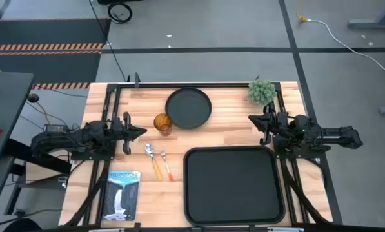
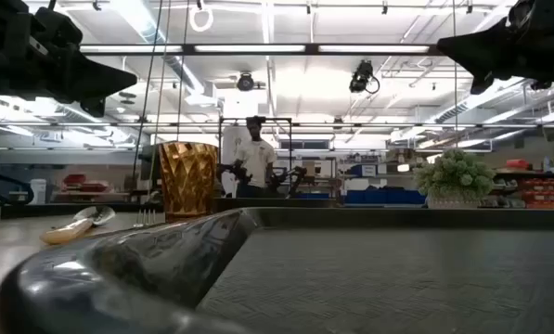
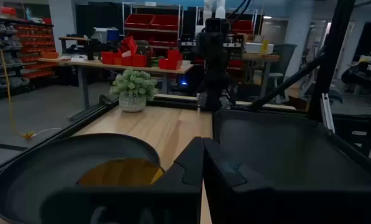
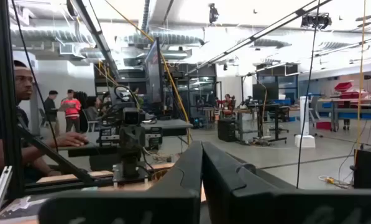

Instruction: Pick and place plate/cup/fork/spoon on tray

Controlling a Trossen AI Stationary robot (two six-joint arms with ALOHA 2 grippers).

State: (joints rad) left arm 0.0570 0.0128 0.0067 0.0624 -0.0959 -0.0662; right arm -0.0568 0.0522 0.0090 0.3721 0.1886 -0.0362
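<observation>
**Q:** Tray (image 1: 231, 187) status from the high view?

**A:** Empty. Cup (image 1: 163, 123), fork (image 1: 166, 165) and spoon (image 1: 153, 161) all sit on the tray's left, handles running lengthwise toward the front edge; plate (image 1: 188, 107) lies behind it. Left gripper (image 1: 139, 132) is nearest the cup, fingers together, holding nothing.

**Q:** Right wrist view?

**A:** Right gripper (image 4: 202, 180) is closed too, empty, hanging by the tray's far right corner.

Small potted green plant (image 1: 262, 91) just beyond right end effector (image 1: 253, 119), booklet (image 1: 123, 194) on desk (image 1: 231, 129) in front of left end effector (image 1: 142, 132)
</observation>
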